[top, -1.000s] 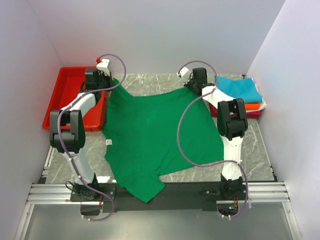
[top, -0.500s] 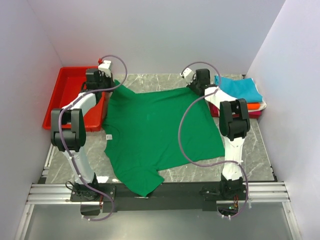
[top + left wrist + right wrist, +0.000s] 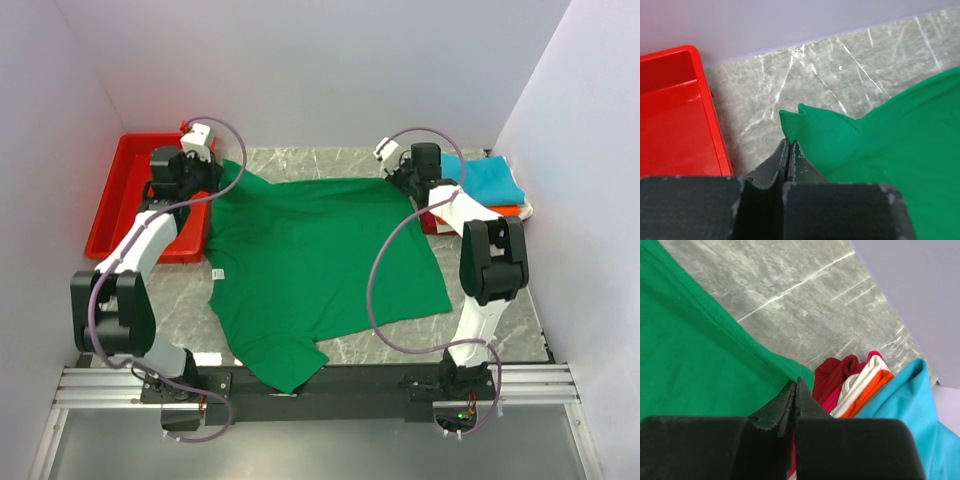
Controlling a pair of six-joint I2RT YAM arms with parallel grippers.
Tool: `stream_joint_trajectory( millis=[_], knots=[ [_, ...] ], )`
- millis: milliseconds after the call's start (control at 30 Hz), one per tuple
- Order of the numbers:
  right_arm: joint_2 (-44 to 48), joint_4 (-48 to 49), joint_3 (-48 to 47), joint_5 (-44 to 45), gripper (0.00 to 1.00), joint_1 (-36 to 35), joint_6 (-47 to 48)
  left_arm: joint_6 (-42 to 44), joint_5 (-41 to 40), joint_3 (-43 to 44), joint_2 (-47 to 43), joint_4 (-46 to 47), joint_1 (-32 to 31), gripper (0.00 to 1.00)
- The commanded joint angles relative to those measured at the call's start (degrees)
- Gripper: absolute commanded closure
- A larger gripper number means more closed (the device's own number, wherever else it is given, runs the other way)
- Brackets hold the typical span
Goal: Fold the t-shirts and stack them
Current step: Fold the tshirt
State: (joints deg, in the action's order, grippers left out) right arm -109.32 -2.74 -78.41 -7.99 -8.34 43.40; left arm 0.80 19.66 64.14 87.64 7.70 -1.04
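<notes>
Since a second ago my left fingers (image 3: 218, 172) and right fingers (image 3: 400, 180) have drawn apart. From above, the green t-shirt (image 3: 310, 260) is held up off the surface (image 3: 300, 162) at its far corners, far edge taut between them, body trailing nearward. Left wrist: clenched on one corner. Right wrist: pinching the other.

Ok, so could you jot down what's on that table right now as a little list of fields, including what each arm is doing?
Main item: green t-shirt, spread open, far edge held up off the table
Left tool: shut, pinching the shirt's far left corner
Right tool: shut, pinching the shirt's far right corner
Folded stack: far right; teal on top, then orange, white and red
Red tray: far left
</notes>
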Motion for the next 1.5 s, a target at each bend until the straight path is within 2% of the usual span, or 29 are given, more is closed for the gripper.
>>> stream_joint_trajectory(
  millis=[0,133,767,1000,1167,1467],
  knots=[
    [4.5,2.6,2.8,-2.2,1.00,0.8,0.7,-0.4,2.4,-3.2,-4.2,0.3,0.2,0.99],
    [5.3,2.6,4.8,-2.6,1.00,1.2,1.8,-0.4,3.3,-6.6,-7.2,-0.9,0.0,1.00],
    [3.9,1.8,6.1,-3.9,1.00,3.9,3.2,-0.4,2.4,-9.2,-9.5,-6.9,-3.9,0.99],
    [3.9,1.4,7.0,-4.4,1.00,3.9,3.5,0.0,-0.6,-11.2,-13.8,-7.5,-4.3,0.99],
    [4.6,1.1,8.0,-4.8,1.00,3.9,4.1,0.6,-5.9,-12.0,-16.6,-9.7,-4.3,0.99],
    [5.0,-0.2,8.4,-5.9,1.00,3.9,4.3,1.0,-4.2,-13.6,-18.0,-10.6,-4.5,0.99]
  ],
)
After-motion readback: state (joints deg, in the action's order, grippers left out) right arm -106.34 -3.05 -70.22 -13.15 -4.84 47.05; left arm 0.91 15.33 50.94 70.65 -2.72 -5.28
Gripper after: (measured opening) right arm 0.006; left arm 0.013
